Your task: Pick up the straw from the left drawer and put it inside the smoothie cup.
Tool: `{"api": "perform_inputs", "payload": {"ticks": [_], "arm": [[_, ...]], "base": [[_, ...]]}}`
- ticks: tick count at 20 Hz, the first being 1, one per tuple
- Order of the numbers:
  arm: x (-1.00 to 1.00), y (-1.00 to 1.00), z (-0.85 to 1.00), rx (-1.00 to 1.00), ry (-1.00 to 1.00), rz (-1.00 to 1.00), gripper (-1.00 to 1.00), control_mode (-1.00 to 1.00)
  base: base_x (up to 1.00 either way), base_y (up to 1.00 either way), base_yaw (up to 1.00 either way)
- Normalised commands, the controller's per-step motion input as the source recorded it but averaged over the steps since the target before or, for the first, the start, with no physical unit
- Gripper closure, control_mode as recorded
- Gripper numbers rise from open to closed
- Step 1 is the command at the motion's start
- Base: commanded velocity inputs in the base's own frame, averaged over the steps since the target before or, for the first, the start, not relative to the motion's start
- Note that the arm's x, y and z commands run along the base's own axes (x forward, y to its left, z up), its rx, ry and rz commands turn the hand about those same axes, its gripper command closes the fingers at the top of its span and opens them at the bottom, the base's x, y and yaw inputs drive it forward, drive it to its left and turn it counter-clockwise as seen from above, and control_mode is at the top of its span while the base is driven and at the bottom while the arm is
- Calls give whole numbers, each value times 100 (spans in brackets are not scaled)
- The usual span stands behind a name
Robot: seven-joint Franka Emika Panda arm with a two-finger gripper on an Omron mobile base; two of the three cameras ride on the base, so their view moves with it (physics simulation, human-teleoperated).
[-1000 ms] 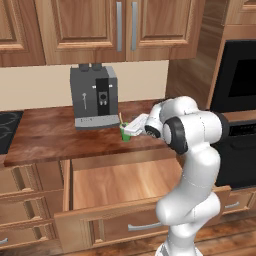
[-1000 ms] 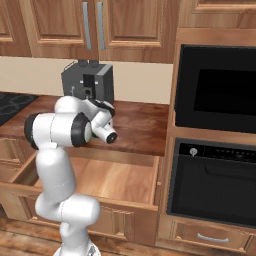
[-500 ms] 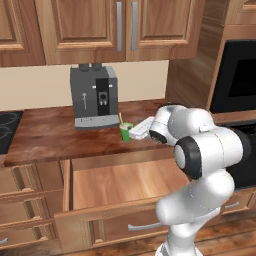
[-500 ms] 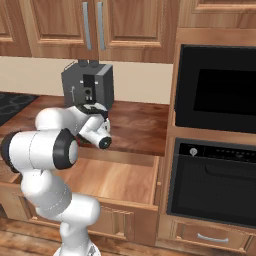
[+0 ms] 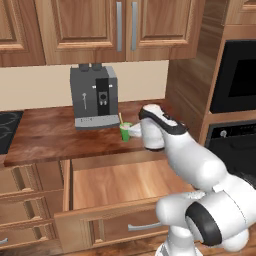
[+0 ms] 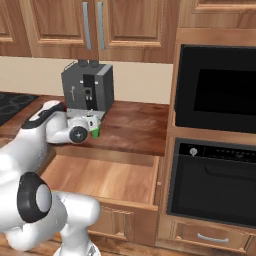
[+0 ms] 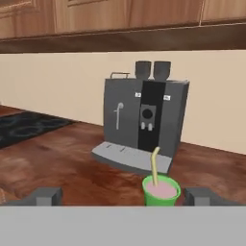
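Near the dark wooden desk's [image 5: 45,140] front edge, the thin pale yellow straw [image 7: 154,166] stands in the small green cup [image 7: 162,190]; tool [image 7: 122,196] fingers apart, empty

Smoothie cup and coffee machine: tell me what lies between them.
Nothing but bare wooden counter separates the smoothie cup, with the straw in it, from the coffee machine in the hand view.

The dark wood worktop [image 5: 45,137] carries a grey coffee machine [image 5: 93,96] toward its back edge and, just in front of that, the smoothie cup [image 5: 126,132], standing upright nearer the front edge.
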Motion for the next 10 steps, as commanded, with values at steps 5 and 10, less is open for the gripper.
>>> {"api": "perform_inputs", "payload": {"ticks": [5,10], "arm": [[-84,-24,78,-8,14,-15,-100,-100],[-58,-39,88,-3,11,-11,-100,-100]], "base": [[0,0,0],[0,0,0]]}}
